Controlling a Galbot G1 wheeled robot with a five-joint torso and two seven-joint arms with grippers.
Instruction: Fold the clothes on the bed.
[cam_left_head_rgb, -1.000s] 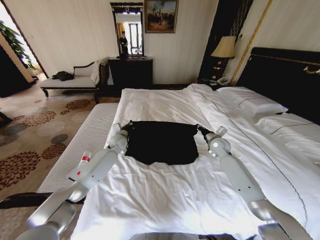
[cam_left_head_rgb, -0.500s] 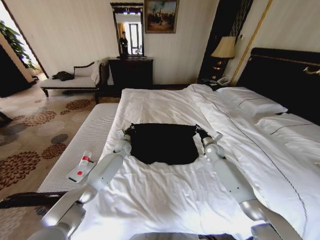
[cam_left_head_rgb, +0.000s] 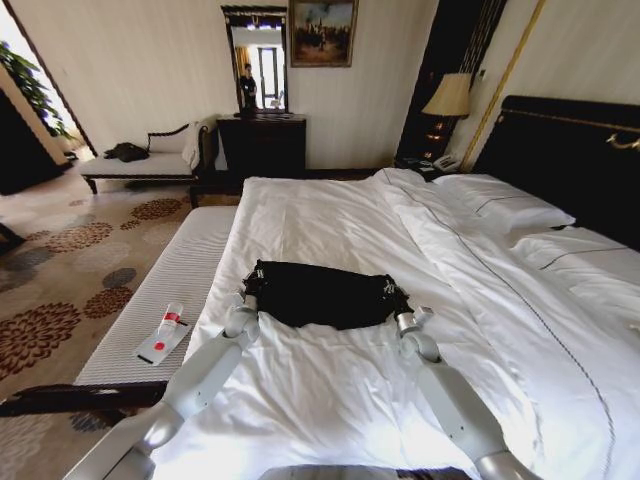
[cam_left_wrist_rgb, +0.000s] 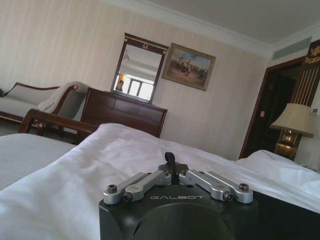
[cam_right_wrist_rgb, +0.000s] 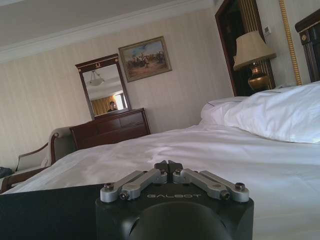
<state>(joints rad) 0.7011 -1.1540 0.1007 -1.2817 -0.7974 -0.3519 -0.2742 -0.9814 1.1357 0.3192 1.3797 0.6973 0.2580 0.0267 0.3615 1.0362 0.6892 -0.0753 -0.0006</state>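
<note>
The black clothes (cam_left_head_rgb: 320, 293) lie as a short folded band across the middle of the white bed (cam_left_head_rgb: 330, 400). My left gripper (cam_left_head_rgb: 250, 285) is at the band's left end and my right gripper (cam_left_head_rgb: 392, 293) at its right end, each shut on a pinch of the black fabric. In the left wrist view the left gripper (cam_left_wrist_rgb: 171, 159) has its fingers pressed together, with black cloth (cam_left_wrist_rgb: 285, 212) beside it. The right gripper (cam_right_wrist_rgb: 168, 164) looks the same in the right wrist view, with black cloth (cam_right_wrist_rgb: 45, 210) alongside. No lettering shows on the clothes.
A grey bench (cam_left_head_rgb: 170, 290) runs along the bed's left side with a red-and-white item (cam_left_head_rgb: 163, 333) on it. Pillows (cam_left_head_rgb: 500, 205) and a dark headboard (cam_left_head_rgb: 570, 150) are on the right. A dresser (cam_left_head_rgb: 262, 143), a chaise (cam_left_head_rgb: 150, 162) and a lamp (cam_left_head_rgb: 449, 97) stand behind.
Both grippers have drawn back toward me, carrying the clothes' far edge over the near part. The black patch has shrunk from a broad rectangle to a narrow band.
</note>
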